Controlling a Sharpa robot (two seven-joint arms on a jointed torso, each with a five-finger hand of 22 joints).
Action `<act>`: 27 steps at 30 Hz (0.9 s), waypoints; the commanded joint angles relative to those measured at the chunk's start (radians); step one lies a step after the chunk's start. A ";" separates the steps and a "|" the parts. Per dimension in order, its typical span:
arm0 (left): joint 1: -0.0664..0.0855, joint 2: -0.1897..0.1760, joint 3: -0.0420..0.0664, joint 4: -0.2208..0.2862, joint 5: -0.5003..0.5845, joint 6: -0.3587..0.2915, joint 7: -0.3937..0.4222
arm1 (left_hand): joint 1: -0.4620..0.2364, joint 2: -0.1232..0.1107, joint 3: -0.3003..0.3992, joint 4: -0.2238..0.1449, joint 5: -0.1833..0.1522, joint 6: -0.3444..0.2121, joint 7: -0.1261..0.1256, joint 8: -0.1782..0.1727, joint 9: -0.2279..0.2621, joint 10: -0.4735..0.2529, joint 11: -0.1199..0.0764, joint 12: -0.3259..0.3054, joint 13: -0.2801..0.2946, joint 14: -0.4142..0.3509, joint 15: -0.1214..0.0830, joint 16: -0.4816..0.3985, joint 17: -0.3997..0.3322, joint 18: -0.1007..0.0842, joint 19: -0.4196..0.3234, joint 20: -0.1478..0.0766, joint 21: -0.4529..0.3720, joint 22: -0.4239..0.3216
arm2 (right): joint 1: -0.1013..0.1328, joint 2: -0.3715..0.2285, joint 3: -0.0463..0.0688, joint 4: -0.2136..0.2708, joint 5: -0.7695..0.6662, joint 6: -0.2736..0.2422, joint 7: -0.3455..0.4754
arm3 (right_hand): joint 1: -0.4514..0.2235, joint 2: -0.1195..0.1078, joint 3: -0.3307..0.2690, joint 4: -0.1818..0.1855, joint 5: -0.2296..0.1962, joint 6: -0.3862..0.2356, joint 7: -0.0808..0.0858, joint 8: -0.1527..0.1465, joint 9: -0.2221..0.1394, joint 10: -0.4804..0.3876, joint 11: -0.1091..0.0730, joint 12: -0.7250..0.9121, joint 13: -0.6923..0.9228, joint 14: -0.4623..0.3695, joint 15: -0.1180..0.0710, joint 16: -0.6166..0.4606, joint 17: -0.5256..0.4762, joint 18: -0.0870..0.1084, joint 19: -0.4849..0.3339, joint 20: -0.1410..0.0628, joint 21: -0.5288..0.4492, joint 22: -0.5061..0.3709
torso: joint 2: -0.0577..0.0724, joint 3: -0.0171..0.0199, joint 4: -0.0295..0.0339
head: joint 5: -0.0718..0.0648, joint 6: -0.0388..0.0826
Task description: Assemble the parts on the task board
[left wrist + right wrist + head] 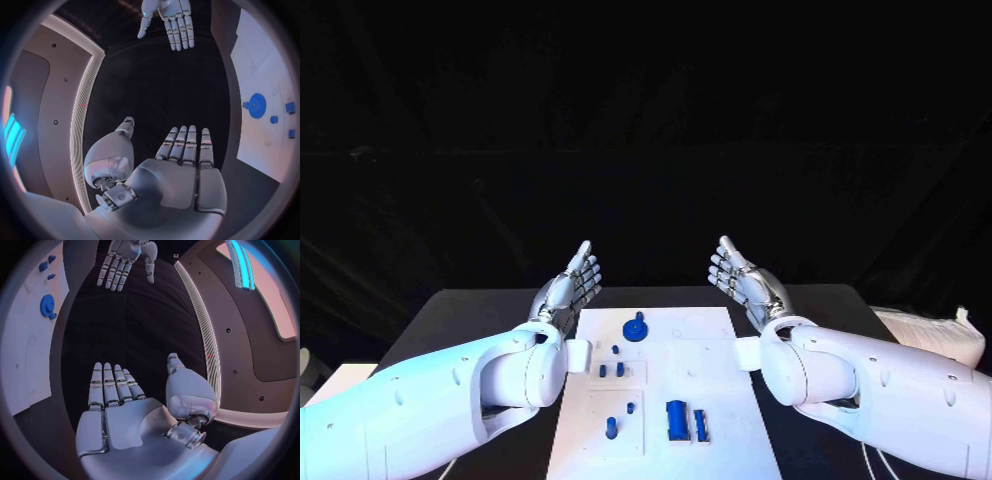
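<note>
The white task board [711,395] lies in the middle of the black table. On it are a round blue gear [635,329], small blue pegs [612,369] and longer blue blocks [678,420] near the front. My left hand [570,282] is raised above the board's far left corner, fingers straight and apart, holding nothing. My right hand [747,280] mirrors it over the far right corner, also flat and empty. The left wrist view shows my left hand [178,172], the gear [256,105] and the right hand [170,22]. The right wrist view shows my right hand [122,407] and the gear [47,305].
The black table [466,315] extends on both sides of the board. A white object [935,335] lies at the table's right edge. A dark curtain hangs behind the table.
</note>
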 commanded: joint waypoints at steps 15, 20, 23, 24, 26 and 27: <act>-0.008 -0.011 0.005 0.042 -0.078 -0.168 0.058 | -0.302 0.003 -0.150 0.000 -0.010 -0.231 -0.027 -0.007 -0.002 -0.248 -0.011 -0.006 -0.002 -0.225 -0.006 -0.103 -0.003 -0.074 -0.182 -0.079 -0.006 -0.147 | -0.002 -0.003 -0.001 0.018 0.057 -0.104 0.069 | -0.335 0.001 -0.018 -0.005 -0.020 -0.231 -0.020 -0.007 -0.005 -0.266 -0.004 -0.007 -0.002 -0.280 -0.002 -0.008 -0.016 -0.079 -0.256 -0.020 -0.023 -0.090 | 0.000 0.0002 0.0001 | 0.000 0.000; -0.008 -0.011 0.005 0.042 -0.078 -0.168 0.058 | -0.339 0.003 -0.150 0.000 -0.010 -0.259 -0.027 -0.007 -0.002 -0.278 -0.011 -0.006 -0.002 -0.253 -0.006 -0.103 -0.003 -0.074 -0.205 -0.079 -0.006 -0.147 | -0.002 -0.003 -0.001 0.018 0.057 -0.104 0.069 | -0.376 0.001 -0.018 -0.005 -0.020 -0.259 -0.020 -0.007 -0.005 -0.299 -0.004 -0.007 -0.002 -0.314 -0.002 -0.008 -0.016 -0.079 -0.287 -0.020 -0.023 -0.090 | 0.000 0.0002 0.0001 | 0.000 0.000; -0.008 -0.011 0.005 0.042 -0.078 -0.168 0.058 | -0.351 0.003 -0.150 0.000 -0.010 -0.269 -0.027 -0.007 -0.002 -0.290 -0.011 -0.006 -0.002 -0.263 -0.006 -0.103 -0.003 -0.074 -0.211 -0.079 -0.006 -0.147 | -0.002 -0.003 -0.001 0.018 0.057 -0.104 0.069 | -0.390 0.001 -0.018 -0.005 -0.020 -0.269 -0.020 -0.007 -0.005 -0.310 -0.004 -0.007 -0.002 -0.327 -0.002 -0.008 -0.016 -0.079 -0.298 -0.020 -0.023 -0.090 | 0.000 0.0002 0.0001 | 0.000 0.000; -0.008 -0.011 0.005 0.042 -0.078 -0.168 0.058 | -0.358 0.003 -0.150 0.000 -0.010 -0.272 -0.027 -0.007 -0.002 -0.294 -0.011 -0.006 -0.002 -0.267 -0.006 -0.103 -0.003 -0.074 -0.215 -0.079 -0.006 -0.147 | -0.002 -0.003 -0.001 0.018 0.057 -0.104 0.069 | -0.396 0.001 -0.018 -0.005 -0.020 -0.273 -0.020 -0.007 -0.005 -0.316 -0.004 -0.007 -0.002 -0.332 -0.002 -0.008 -0.016 -0.079 -0.303 -0.020 -0.023 -0.090 | 0.000 0.0002 0.0001 | 0.000 0.000; -0.008 -0.011 0.005 0.042 -0.078 -0.168 0.058 | -0.367 0.003 -0.150 0.000 -0.010 -0.278 -0.027 -0.007 -0.002 -0.303 -0.011 -0.006 -0.002 -0.273 -0.006 -0.103 -0.003 -0.074 -0.222 -0.079 -0.006 -0.147 | -0.002 -0.003 -0.001 0.018 0.057 -0.104 0.069 | -0.408 0.001 -0.018 -0.005 -0.020 -0.280 -0.020 -0.007 -0.005 -0.324 -0.004 -0.007 -0.002 -0.342 -0.002 -0.008 -0.016 -0.079 -0.312 -0.020 -0.023 -0.090 | 0.000 0.0002 0.0001 | 0.000 0.000; -0.008 -0.011 0.005 0.042 -0.078 -0.168 0.058 | -0.373 0.003 -0.150 0.000 -0.010 -0.284 -0.027 -0.007 -0.002 -0.308 -0.011 -0.006 -0.002 -0.278 -0.006 -0.103 -0.003 -0.074 -0.223 -0.079 -0.006 -0.147 | -0.002 -0.003 -0.001 0.018 0.057 -0.104 0.069 | -0.415 0.001 -0.018 -0.005 -0.020 -0.284 -0.020 -0.007 -0.005 -0.329 -0.004 -0.007 -0.002 -0.347 -0.002 -0.008 -0.016 -0.079 -0.316 -0.020 -0.023 -0.090 | 0.000 0.0002 0.0001 | 0.000 0.000</act>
